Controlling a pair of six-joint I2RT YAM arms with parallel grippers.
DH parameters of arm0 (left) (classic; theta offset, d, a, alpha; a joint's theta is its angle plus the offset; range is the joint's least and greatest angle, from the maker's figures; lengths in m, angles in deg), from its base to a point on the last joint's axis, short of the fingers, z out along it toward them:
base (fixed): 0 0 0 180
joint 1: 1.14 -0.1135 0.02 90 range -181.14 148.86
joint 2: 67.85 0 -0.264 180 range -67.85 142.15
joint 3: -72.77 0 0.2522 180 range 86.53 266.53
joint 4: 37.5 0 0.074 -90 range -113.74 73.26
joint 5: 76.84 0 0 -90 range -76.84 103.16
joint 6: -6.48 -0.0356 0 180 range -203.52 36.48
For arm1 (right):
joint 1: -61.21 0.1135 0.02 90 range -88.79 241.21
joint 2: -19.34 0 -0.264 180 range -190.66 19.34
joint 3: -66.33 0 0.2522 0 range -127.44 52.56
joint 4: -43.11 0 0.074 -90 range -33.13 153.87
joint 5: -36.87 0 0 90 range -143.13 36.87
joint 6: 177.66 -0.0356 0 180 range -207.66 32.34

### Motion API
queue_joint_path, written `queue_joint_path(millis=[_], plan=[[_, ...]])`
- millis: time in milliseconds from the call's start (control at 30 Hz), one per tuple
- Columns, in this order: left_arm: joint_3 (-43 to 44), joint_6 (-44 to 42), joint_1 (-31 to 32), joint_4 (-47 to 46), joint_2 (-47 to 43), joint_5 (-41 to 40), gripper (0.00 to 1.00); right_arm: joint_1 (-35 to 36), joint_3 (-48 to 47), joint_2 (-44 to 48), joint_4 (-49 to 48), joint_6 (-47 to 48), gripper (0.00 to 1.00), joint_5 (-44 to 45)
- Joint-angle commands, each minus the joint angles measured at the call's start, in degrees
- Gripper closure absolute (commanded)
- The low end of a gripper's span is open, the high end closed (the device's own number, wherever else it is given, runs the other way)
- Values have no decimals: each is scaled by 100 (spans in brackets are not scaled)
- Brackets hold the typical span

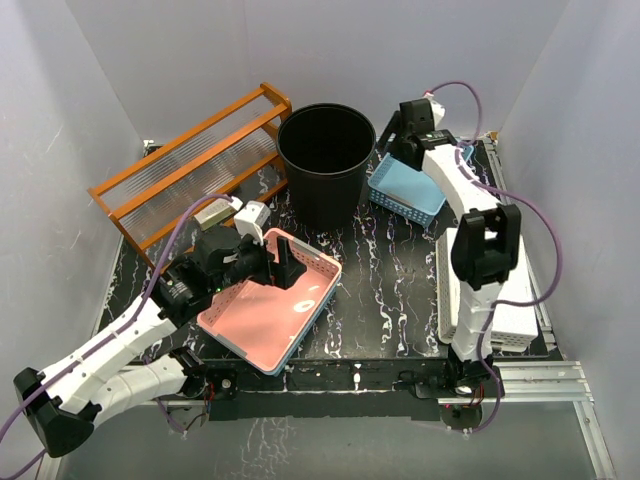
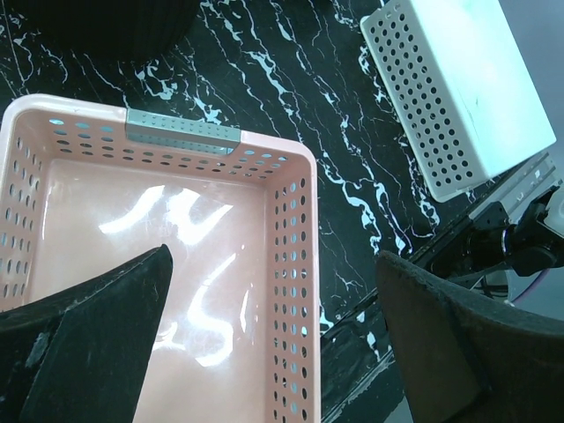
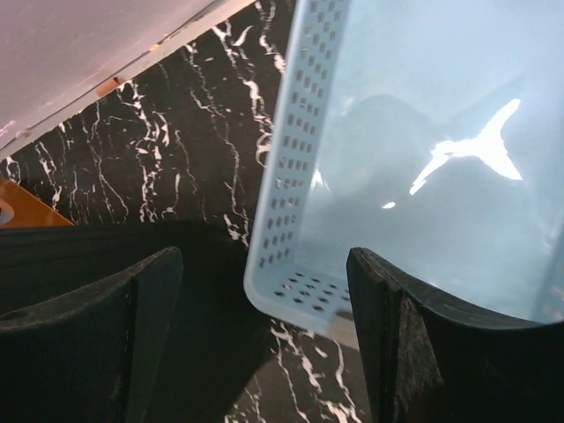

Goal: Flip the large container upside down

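**Presently: bin upright, both grippers released**

Nearest me, at about 7 o'clock on the black marbled counter [image 1: 390, 290], lies the pink basket [image 1: 262, 318], mouth up and with nothing in it. My left gripper [image 1: 284, 264] sits at its far end. In the left wrist view the gripper [image 2: 273, 260] is spread wide. One finger is over the pink basket's [image 2: 203, 220] floor and the other is over bare counter, with the perforated side wall between them. I cannot tell whether either finger touches it.

At 4 o'clock the white basket [image 1: 505, 305] lies bottom up beneath the right arm; it shows again from the left wrist [image 2: 458, 88].

Farther back, at 12 o'clock, the large container [image 1: 322, 175] stands upright on its base with its open mouth facing up. Nothing grips it. Just beside it at 1 o'clock rests the blue basket [image 1: 408, 190].

My right gripper [image 1: 398, 150] hangs between those two. Its wrist view shows the gripper [image 3: 264, 256] parted, with a corner of the blue basket [image 3: 423, 132] below the gap.

At 10 o'clock the wooden rack [image 1: 190, 170] leans along the left wall.
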Motion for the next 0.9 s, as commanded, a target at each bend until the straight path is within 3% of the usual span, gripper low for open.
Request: queue_joint_path(millis=[0, 433, 733, 867], plan=[[72, -115, -26, 211, -78, -50, 1, 114, -889, -719, 231, -22, 26, 125], [153, -134, -27, 272, -139, 51, 1, 193, -1965, -2096, 404, 131, 30, 404], [69, -86, -29, 213, -125, 85, 1, 189, -2034, -2282, 367, 205, 54, 394], [83, -94, -26, 227, -101, 105, 1, 193, -2093, -2230, 321, 266, 70, 377]])
